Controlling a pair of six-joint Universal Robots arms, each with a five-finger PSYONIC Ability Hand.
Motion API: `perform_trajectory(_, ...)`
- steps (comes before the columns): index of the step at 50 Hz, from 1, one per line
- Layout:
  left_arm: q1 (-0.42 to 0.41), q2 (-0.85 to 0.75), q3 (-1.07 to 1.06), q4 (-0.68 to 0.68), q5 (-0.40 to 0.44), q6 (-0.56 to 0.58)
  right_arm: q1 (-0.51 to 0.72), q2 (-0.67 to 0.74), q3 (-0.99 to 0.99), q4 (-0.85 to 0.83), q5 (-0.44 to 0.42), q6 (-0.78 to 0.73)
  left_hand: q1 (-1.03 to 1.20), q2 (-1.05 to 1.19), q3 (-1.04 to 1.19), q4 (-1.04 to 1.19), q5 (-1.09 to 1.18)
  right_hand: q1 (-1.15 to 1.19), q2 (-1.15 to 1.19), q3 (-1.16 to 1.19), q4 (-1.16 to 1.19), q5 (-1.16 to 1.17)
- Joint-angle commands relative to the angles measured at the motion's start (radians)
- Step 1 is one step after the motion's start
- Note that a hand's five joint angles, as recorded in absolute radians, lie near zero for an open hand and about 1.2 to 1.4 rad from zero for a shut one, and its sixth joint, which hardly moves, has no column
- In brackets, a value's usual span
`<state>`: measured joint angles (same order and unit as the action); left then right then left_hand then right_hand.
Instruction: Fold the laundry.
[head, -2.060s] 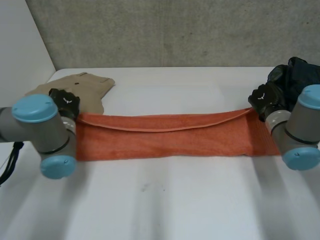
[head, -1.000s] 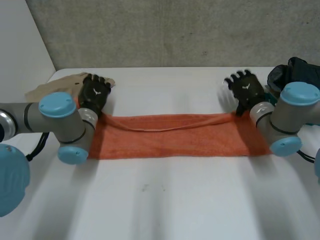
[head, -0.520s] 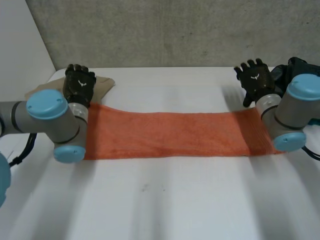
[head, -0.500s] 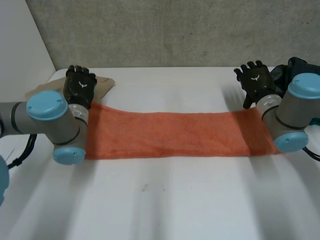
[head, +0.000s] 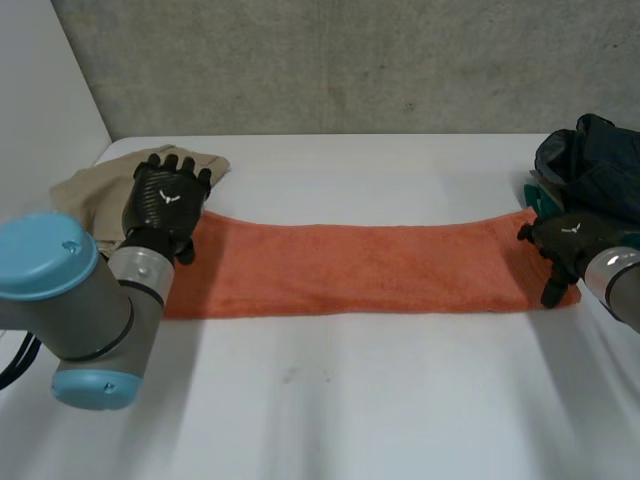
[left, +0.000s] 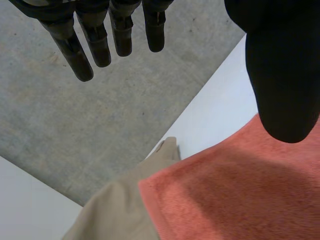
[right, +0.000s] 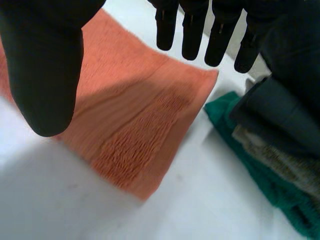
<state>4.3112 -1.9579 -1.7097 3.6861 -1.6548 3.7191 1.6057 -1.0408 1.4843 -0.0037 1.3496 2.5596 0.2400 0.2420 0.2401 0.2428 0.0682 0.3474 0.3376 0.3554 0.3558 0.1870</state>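
My left hand (head: 165, 205) is open, its fingers (left: 96, 35) straight and spread and the thumb (left: 282, 75) held well apart from them, with nothing in its grasp. It hangs over the left end of the orange towel (head: 360, 265), by the far corner, where the towel's edge lies against a beige garment (head: 90, 185) bunched at that side of the table (head: 350, 400). My right hand (head: 563, 245) is open too, fingers (right: 192, 30) straight, thumb (right: 47, 65) wide of them, holding nothing. It sits over the towel's right end, near the front corner; I cannot tell whether either hand touches the cloth. The towel lies flat on the white table as a long, narrow band reaching from one hand to the other, its far edge dipping a little toward the middle. Just beyond its right end a pile of dark clothes (head: 595, 170) rests on a green cloth (right: 265, 185), close to the towel's far corner but apart from it. A grey wall rises behind the table.
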Motion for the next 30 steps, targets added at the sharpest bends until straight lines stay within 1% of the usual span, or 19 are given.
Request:
perform_trajectory(1, -0.011, -0.004, -0.015, 0.0, -0.002, -0.004, -0.009, 0.062, 0.005, -0.056, -0.001, -0.036, 0.0, -0.002, 0.0, -0.003, -0.003, 0.113, 0.123, 0.105, 0.105, 0.099)
perform_trajectory(2, -0.011, -0.003, -0.015, 0.0, -0.002, -0.004, -0.009, 0.068, 0.005, -0.058, 0.0, -0.041, 0.0, -0.002, 0.0, -0.003, -0.003, 0.125, 0.135, 0.117, 0.117, 0.111)
perform_trajectory(6, -0.01, -0.001, -0.018, 0.0, 0.0, -0.005, -0.015, 0.104, 0.002, -0.07, 0.002, -0.062, 0.003, 0.001, 0.003, 0.0, 0.0, 0.327, 0.337, 0.319, 0.319, 0.313)
perform_trajectory(8, -0.007, 0.002, -0.018, 0.0, 0.0, -0.005, -0.027, 0.119, -0.004, -0.082, 0.005, -0.071, 0.003, 0.001, 0.003, 0.0, 0.0, 0.538, 0.548, 0.53, 0.53, 0.524)
perform_trajectory(9, -0.007, 0.004, -0.018, 0.0, 0.0, -0.005, -0.032, 0.125, -0.007, -0.085, 0.008, -0.075, 0.003, 0.001, 0.003, 0.0, 0.0, 0.713, 0.723, 0.705, 0.705, 0.699)
perform_trajectory(10, -0.007, 0.005, -0.018, 0.0, 0.0, -0.005, -0.038, 0.128, -0.007, -0.09, 0.01, -0.078, 0.003, 0.001, 0.003, 0.0, 0.0, 1.006, 1.016, 0.998, 0.997, 0.992)
perform_trajectory(11, -0.005, 0.007, -0.018, 0.0, 0.0, -0.005, -0.05, 0.127, -0.007, -0.102, 0.019, -0.082, 0.003, 0.001, 0.003, 0.0, 0.0, 1.048, 1.058, 1.04, 1.04, 1.034)
perform_trajectory(17, -0.01, 0.037, -0.027, -0.003, -0.002, -0.005, -0.118, 0.096, 0.019, -0.137, 0.068, -0.108, 0.003, 0.001, 0.003, 0.0, 0.0, 1.049, 1.059, 1.041, 1.04, 1.035)
perform_trajectory(21, -0.008, 0.071, -0.039, -0.008, 0.0, -0.005, -0.162, 0.059, 0.027, -0.125, 0.086, -0.212, 0.003, 0.001, 0.003, 0.0, 0.0, 1.049, 1.059, 1.041, 1.04, 1.035)
perform_trajectory(22, -0.007, 0.079, -0.041, -0.008, 0.0, -0.005, -0.194, 0.052, 0.031, -0.119, 0.103, -0.278, 0.003, 0.001, 0.003, 0.0, 0.0, 1.049, 1.059, 1.041, 1.04, 1.035)
perform_trajectory(25, -0.004, 0.109, -0.057, -0.009, 0.0, -0.005, -0.242, 0.041, 0.034, -0.114, 0.15, -0.387, 0.003, 0.001, 0.003, 0.0, 0.0, 1.049, 1.059, 1.041, 1.04, 1.035)
perform_trajectory(26, -0.002, 0.126, -0.068, -0.011, 0.0, -0.005, -0.259, 0.036, 0.028, -0.116, 0.187, -0.448, 0.0, -0.002, 0.0, -0.003, -0.003, 1.049, 1.059, 1.041, 1.04, 1.035)
perform_trajectory(30, 0.002, 0.158, -0.091, -0.018, 0.0, -0.004, -0.259, 0.024, 0.013, -0.136, 0.243, -0.527, 0.0, -0.002, 0.0, -0.003, -0.003, 1.049, 1.059, 1.041, 1.04, 1.035)
